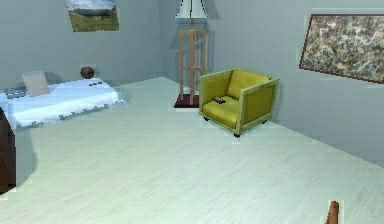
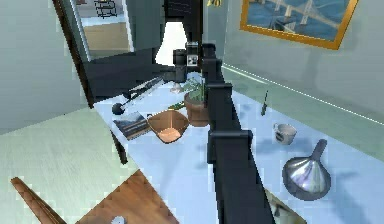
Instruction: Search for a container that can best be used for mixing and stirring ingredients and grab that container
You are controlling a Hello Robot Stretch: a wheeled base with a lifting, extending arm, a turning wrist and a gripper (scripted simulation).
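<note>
An orange-brown bowl (image 2: pixel 168 126) sits on the pale blue tabletop (image 2: pixel 190 180), just left of the dark arm bar. Further right on the same table lies a shiny metal funnel-shaped vessel (image 2: pixel 308 174). The gripper (image 2: pixel 135 93) reaches out past the white marker squares toward the table's far left corner, above and left of the bowl. I cannot tell whether it holds anything. A flat dark object (image 2: pixel 131 127) lies next to the bowl's left side.
A potted plant (image 2: pixel 197 103) stands behind the bowl, and a small cup (image 2: pixel 284 133) and a thin stick (image 2: pixel 265 101) lie to the right. A wooden chair (image 2: pixel 90 205) stands at the table's near side. Ahead are a yellow armchair (image 1: pixel 238 98), a bed (image 1: pixel 60 102), a wooden stand (image 1: pixel 191 62) and open floor.
</note>
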